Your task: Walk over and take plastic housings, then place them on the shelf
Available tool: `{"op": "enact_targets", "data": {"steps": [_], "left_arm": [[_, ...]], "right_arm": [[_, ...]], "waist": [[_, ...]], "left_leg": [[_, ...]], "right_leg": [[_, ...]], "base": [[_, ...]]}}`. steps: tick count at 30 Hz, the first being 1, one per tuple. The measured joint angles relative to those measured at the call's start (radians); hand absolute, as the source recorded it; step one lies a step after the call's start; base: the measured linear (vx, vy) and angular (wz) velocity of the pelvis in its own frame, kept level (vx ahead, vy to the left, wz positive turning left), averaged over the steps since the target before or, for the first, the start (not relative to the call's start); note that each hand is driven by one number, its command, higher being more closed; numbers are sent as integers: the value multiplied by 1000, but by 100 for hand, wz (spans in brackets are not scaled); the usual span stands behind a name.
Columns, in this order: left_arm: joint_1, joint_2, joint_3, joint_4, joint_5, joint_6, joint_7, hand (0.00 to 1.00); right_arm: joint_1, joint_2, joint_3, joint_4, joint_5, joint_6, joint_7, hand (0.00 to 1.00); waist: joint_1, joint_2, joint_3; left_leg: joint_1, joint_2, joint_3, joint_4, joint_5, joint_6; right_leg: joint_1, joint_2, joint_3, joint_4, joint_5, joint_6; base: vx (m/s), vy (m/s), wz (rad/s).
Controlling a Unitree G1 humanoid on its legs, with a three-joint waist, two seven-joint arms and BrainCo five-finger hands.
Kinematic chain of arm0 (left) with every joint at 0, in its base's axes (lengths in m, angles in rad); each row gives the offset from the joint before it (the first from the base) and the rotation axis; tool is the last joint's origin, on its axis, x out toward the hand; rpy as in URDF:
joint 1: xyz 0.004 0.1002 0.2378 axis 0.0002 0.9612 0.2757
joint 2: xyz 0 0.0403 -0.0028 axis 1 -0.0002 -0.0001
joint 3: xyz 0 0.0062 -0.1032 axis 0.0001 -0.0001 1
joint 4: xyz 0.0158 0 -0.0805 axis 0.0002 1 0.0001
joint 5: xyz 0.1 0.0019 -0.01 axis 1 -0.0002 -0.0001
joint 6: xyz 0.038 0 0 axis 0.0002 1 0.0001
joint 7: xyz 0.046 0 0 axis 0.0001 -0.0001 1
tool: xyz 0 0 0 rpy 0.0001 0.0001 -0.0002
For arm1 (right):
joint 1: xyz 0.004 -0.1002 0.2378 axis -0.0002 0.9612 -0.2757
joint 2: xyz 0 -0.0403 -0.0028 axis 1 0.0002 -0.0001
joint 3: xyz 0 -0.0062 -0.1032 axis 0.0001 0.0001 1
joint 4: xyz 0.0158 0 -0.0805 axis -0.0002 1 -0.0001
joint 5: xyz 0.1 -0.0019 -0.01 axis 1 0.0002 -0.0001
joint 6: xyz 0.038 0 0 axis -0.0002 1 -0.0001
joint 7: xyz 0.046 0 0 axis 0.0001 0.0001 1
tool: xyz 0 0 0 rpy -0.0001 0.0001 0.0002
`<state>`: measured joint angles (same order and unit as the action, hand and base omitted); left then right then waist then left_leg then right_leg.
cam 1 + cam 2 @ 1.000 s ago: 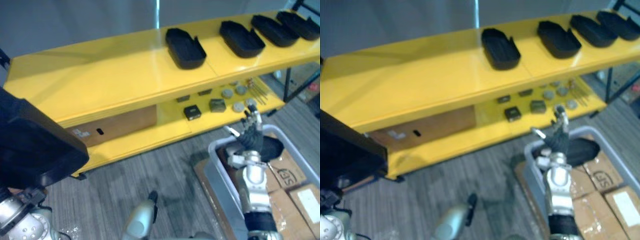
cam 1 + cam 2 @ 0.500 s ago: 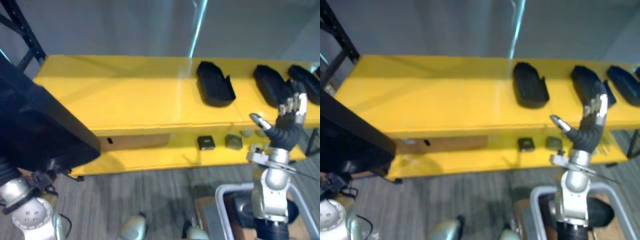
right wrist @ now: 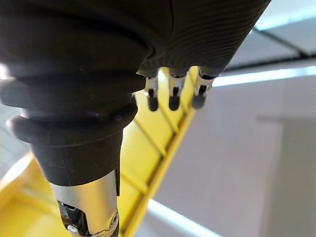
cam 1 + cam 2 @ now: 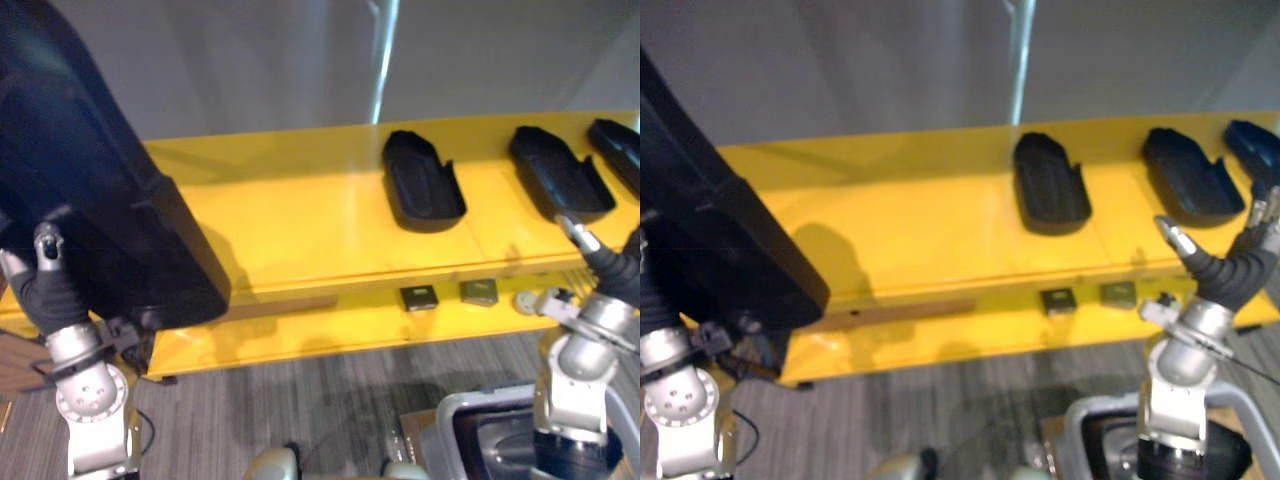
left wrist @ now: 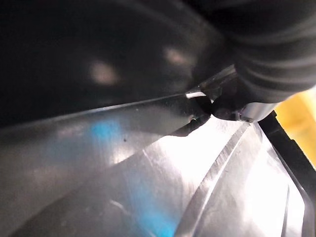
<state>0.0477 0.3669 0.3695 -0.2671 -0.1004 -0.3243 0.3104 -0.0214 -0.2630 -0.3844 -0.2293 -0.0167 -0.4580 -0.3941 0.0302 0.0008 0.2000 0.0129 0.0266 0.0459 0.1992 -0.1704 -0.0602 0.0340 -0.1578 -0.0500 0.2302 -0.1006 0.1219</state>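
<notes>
Against its thumb, the left hand (image 4: 45,295) grips a large black plastic housing (image 4: 100,180); the right hand (image 4: 1232,272) hangs spread, empty.

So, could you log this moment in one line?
left hand: carrying black plastic housing | right hand: open, empty | yellow shelf: three housings

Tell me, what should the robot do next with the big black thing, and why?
Probably lower the black housing onto the bare yellow shelf top, left of the other housing lying there. The left hand carries it above the shelf's left end, and that stretch looks free.
</notes>
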Motion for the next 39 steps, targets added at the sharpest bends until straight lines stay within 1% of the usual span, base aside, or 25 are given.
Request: {"op": "enact_targets", "data": {"steps": [1,3,4,5,6,7,9,10,11,13,14,16,17,18,19,20,22,24,27,28,30,34,36,38,39], "left_arm": [[-19,18,-2,25,-2,15,-3,100],[-112,88,-12,159,-11,84,-18,100],[-136,107,-20,196,-14,101,-20,100],[-183,140,-37,276,-21,131,-22,100],[-218,160,-43,337,-38,155,-26,100],[-268,184,-53,424,-61,184,-31,100],[-336,215,-78,539,-97,218,-34,100],[-369,218,-80,585,-111,246,-38,100],[-385,218,-87,608,-126,259,-41,100],[-443,224,-129,706,-141,320,-49,100],[-454,236,-147,729,-148,336,-50,100],[-498,292,-195,805,-178,410,-59,100],[-513,299,-197,820,-178,430,-65,100],[-541,308,-197,849,-191,471,-80,100],[-558,321,-204,869,-216,501,-90,100],[-586,346,-222,895,-247,543,-99,100],[-602,355,-224,918,-254,572,-107,100],[-612,356,-231,943,-264,604,-116,100],[-627,355,-238,988,-276,663,-115,100],[-631,356,-239,999,-273,674,-113,100],[-648,356,-242,1014,-230,710,-89,100],[-681,357,-244,1043,-146,782,-90,100],[-696,363,-244,1056,-116,794,-96,100],[-707,374,-244,1084,-109,805,-100,100],[-707,376,-244,1091,-80,811,-105,100]], "right_arm": [[8,0,-8,0,0,0,-3,0],[37,0,-34,0,-1,-1,-58,0],[43,-1,-43,0,-2,-2,-72,0],[54,-1,-60,2,1,-2,-93,0],[60,-1,-72,6,5,-2,-96,0],[74,0,-85,17,19,-3,-90,0],[106,-1,-87,66,41,-1,-78,0],[127,-1,-87,106,42,0,-63,0],[140,-1,-87,125,41,0,-60,0],[186,-1,-86,190,28,0,-52,0],[193,-1,-87,205,13,-1,-54,0],[209,-3,-87,238,-41,-25,-69,0],[213,-3,-88,239,-45,-28,-68,0],[222,-9,-88,241,-47,-42,-67,0],[223,-15,-87,240,-51,-49,-65,0],[225,-25,-87,240,-70,-56,-64,0],[225,-32,-84,240,-90,-67,-62,0],[227,-33,-82,239,-116,-71,-62,0],[227,-53,-51,237,-114,-72,-62,0],[227,-58,-43,236,-114,-72,-62,0],[221,-63,-25,230,-114,-72,-63,0],[220,-77,1,205,-112,-72,-63,0],[219,-80,6,202,-108,-72,-63,0],[221,-81,18,202,-100,-72,-63,0],[224,-81,22,202,-88,-72,-63,0]], "waist": [[-7,0,0],[-44,2,1],[-50,2,1],[-60,2,1],[-75,4,2],[-100,6,3],[-112,7,4],[-130,11,6],[-136,14,8],[-159,33,20],[-160,36,26],[-184,40,42],[-194,41,46],[-206,43,53],[-213,43,58],[-216,42,65],[-214,42,68],[-220,45,83],[-228,48,91],[-229,49,91],[-235,53,102],[-238,62,120],[-238,60,130],[-239,60,134],[-239,62,136]], "left_leg": [[5,0,9,-4,0,0],[26,-1,38,-31,9,0],[27,0,49,-35,9,1],[27,-1,70,-43,15,0],[27,-4,77,-53,22,3],[25,-6,87,-60,27,3],[27,-5,116,-71,34,-2],[22,-6,129,-76,39,-2],[24,-6,131,-83,44,-1],[32,-5,152,-91,48,-3],[38,-4,160,-93,48,-3],[35,-5,181,-106,49,-6],[35,-4,181,-106,50,-8],[36,-2,182,-107,50,-8],[36,-2,185,-107,49,-8],[31,-2,195,-108,49,-9],[20,-3,210,-107,50,-8],[19,-4,211,-105,52,-6],[19,-4,212,-101,55,-6],[19,-4,212,-101,55,-6],[20,-3,212,-96,55,-6],[20,-3,214,-85,54,-7],[19,-3,214,-84,54,-7],[18,-3,215,-83,54,-7],[18,-3,215,-82,54,-7]], "right_leg": [[0,0,6,-1,0,0],[-8,0,33,-1,0,0],[-15,0,39,-1,0,0],[-31,1,60,-1,0,0],[-41,0,74,-1,0,0],[-52,-1,85,-1,0,0],[-72,3,111,-1,-1,-1],[-82,3,117,-3,-2,-2],[-86,4,122,-3,-2,-2],[-89,7,139,-2,-4,-3],[-90,8,145,-2,-5,-3],[-104,10,164,6,-18,1],[-105,11,164,8,-18,1],[-105,12,164,11,-18,1],[-108,14,167,15,-19,0],[-122,16,179,27,-21,0],[-145,17,193,39,-22,2],[-147,16,194,40,-22,2],[-149,16,193,43,-26,0],[-152,16,193,46,-26,-1],[-159,17,193,60,-27,-2],[-159,15,193,72,-27,-3],[-161,15,192,74,-28,-3],[-162,15,193,74,-28,-4],[-162,15,193,74,-29,-4]], "base": [[-9,11,-38],[-34,0,-36],[-54,0,-44],[-62,-7,-42],[-75,-11,-43],[-66,-11,-28],[-66,-17,-39],[-62,-28,-38],[-56,-33,-20],[-56,-24,-20],[-73,-22,-32],[-98,-35,-26],[-92,-39,-6],[-45,-20,-1],[-73,-24,-10],[-44,-7,-14],[-27,-3,-14],[0,-1,-4],[27,-6,1],[51,-11,2],[41,-10,3],[0,0,0],[-24,-3,0],[-50,-10,-2],[-37,-8,-2]]}}
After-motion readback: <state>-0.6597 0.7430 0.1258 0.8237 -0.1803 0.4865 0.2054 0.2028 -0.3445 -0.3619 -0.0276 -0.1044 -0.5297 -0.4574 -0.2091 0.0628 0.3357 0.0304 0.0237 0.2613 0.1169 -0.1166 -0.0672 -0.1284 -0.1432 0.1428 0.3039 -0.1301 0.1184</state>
